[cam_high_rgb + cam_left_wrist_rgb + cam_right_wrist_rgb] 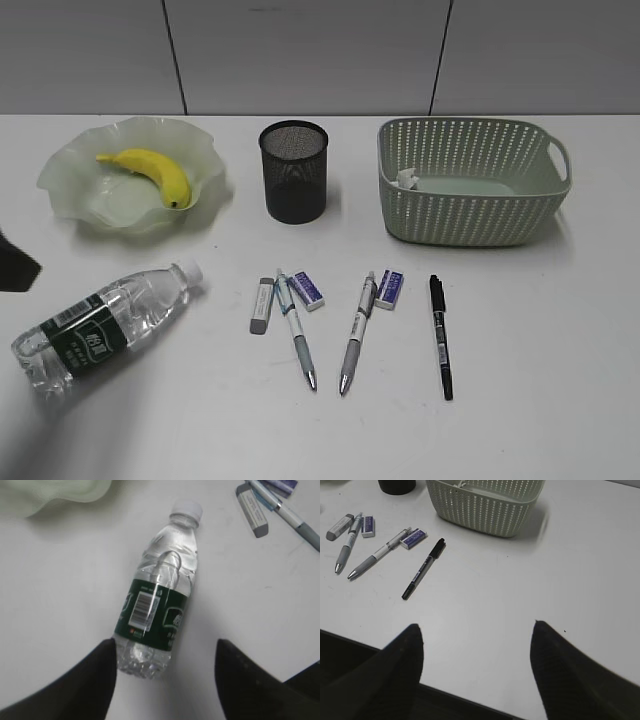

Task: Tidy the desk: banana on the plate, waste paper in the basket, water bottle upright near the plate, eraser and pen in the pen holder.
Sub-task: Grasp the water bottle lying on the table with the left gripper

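Your left hand is open and empty over the water bottle, lying near the plate. The bottle looks smooth and squashy, so grab its label middle. Your right hand is open and empty too.

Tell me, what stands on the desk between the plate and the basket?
The black mesh pen holder stands between the plate and the basket, seen in the exterior view.

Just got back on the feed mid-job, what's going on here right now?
The left tool is open with its jaws above the base of the water bottle, which lies on its side on the desk. The right tool hangs open over bare desk, holding nothing. The banana is on the plate, and a scrap of waste paper sits in the basket. Pens and erasers lie in front of the pen holder.
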Controlling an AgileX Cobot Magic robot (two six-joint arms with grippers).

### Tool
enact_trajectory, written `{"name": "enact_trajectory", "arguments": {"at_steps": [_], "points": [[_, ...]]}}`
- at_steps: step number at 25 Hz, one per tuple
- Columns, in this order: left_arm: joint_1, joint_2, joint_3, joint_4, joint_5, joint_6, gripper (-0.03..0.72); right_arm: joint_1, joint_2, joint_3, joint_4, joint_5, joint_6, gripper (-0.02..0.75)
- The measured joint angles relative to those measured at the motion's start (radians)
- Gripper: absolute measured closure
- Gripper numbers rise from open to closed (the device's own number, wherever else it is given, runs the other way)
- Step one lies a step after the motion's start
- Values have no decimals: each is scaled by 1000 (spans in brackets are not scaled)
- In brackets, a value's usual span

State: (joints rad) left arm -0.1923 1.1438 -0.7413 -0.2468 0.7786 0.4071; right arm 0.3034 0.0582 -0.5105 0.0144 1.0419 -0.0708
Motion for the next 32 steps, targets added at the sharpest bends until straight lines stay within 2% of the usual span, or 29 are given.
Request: {"name": "enact_trajectory", "arguments": {"at_steps": [4,7,11,17,32], "points": [[-77,249,-104,32,-5,5,137,0,0,0,0,-1,0,209],[-137,386,-170,90,-17,1,112,0,0,0,0,-1,0,209],[-180,506,-231,138,-43,-19,107,0,0,0,-1,-1,0,209],[-183,594,-274,148,-90,-28,106,0,0,0,-1,-1,0,209],[-183,739,-276,157,-194,-31,106,0,0,0,-2,-1,1,209]]}}
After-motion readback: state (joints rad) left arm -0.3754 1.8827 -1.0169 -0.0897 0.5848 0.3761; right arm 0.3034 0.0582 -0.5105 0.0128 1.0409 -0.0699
